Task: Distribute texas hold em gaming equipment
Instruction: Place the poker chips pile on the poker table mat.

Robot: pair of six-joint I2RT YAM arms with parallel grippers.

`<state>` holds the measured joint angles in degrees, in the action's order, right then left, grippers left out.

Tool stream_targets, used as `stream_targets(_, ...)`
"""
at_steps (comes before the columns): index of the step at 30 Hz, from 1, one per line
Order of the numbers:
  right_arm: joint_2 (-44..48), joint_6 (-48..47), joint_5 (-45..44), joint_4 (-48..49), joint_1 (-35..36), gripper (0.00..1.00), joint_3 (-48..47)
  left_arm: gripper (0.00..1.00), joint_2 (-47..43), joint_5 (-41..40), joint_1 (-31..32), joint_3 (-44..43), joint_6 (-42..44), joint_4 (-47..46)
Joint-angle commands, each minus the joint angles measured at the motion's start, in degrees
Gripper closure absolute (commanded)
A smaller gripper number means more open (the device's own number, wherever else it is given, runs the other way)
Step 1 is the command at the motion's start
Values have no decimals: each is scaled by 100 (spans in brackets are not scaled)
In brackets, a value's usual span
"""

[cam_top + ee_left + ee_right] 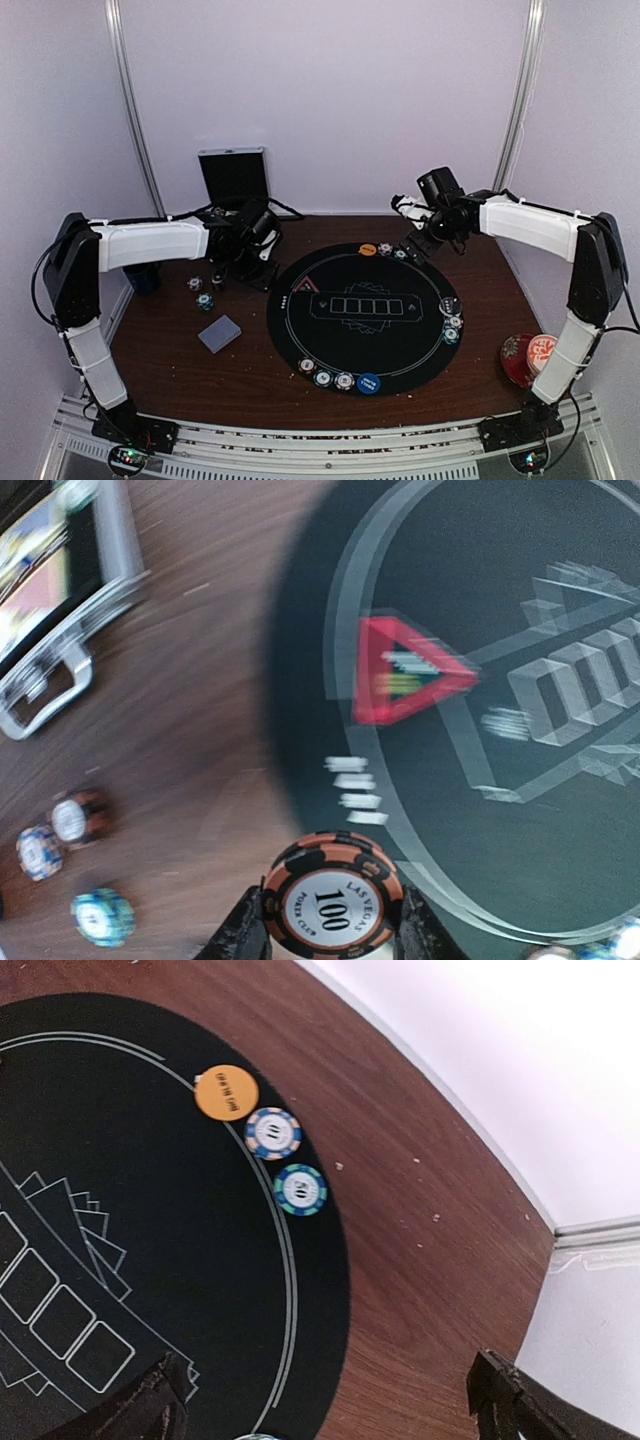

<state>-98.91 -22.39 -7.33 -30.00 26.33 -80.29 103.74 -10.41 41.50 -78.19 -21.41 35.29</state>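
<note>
The overhead camera looks down from the near side onto the whole black mat (400, 345). Left wrist, blurred, seemingly hangs close over its red triangle marker (400, 675); right wrist, its far rim.

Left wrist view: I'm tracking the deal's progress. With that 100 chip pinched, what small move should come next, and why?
Probably carry the 100 chip, shut in the left pincer, onto the black mat and lower it near the red triangle marker: that side is bare, while chips already lie at other sides.
</note>
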Motion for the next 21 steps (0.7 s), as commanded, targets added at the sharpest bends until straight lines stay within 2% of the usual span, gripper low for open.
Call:
stream_targets(1,403,217,-69,157,-396,0,-32,70,184,-53,884,-465,-203,-46)
stream_targets(6,529,304,-312,264,-883,0,-3,70,946,15,1790,-1159,-263,-49)
stream_targets(11,603,343,-492,353,-1224,0,22,70,1798,168,2419,-2107,-209,-48)
stream_targets(16,669,401,-388,381,-1390,0,49,70,2445,226,2743,-2768,-158,44)
stream_targets(21,688,393,-276,367,-1393,0,49,70,2803,159,2858,-2955,-162,57)
